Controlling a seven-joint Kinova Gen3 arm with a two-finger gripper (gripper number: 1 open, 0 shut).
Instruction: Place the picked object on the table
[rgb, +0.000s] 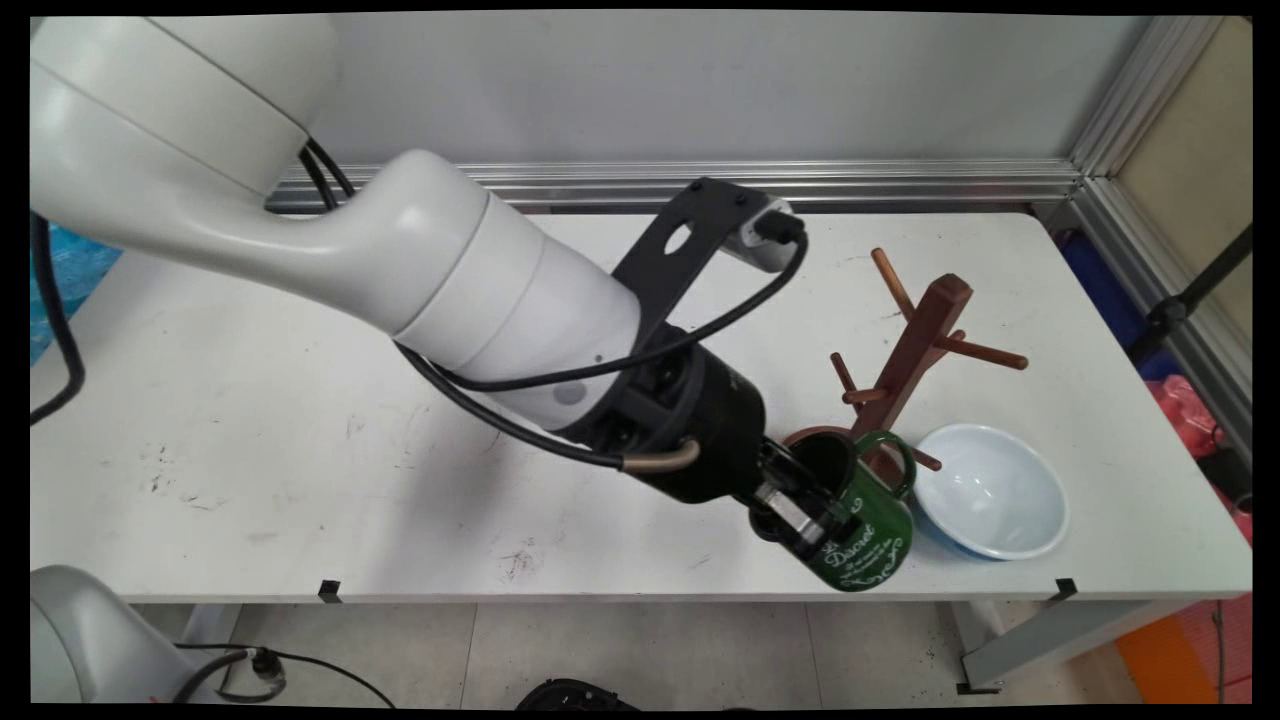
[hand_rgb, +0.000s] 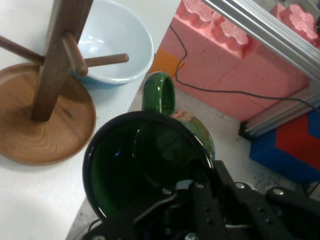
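**Holding a green mug by its rim beside the rack**

Seen from the main view, a green mug (rgb: 865, 535) is carried by the gripper (rgb: 800, 515) over the worktop's (rgb: 300, 450) near right edge, tilted, with its mouth turned up toward the arm. The fingers are clamped on the mug's rim, one inside the mouth and one outside the wall. The handle points away toward a wooden rack (rgb: 915, 355), which stands just behind the mug; a pale blue bowl (rgb: 990, 490) lies just beside it on the right.

In the hand view, the mug (hand_rgb: 145, 165) fills the lower middle, its dark inside open to the camera and its handle at the top. The rack's (hand_rgb: 47, 125) round base and post are at the left, with pegs standing out from the post. The bowl (hand_rgb: 120, 45) sits behind the post.

A rim grip like this is judged prone to slipping, so the tilt should be kept steady and the handle kept clear of the pegs and the bowl.
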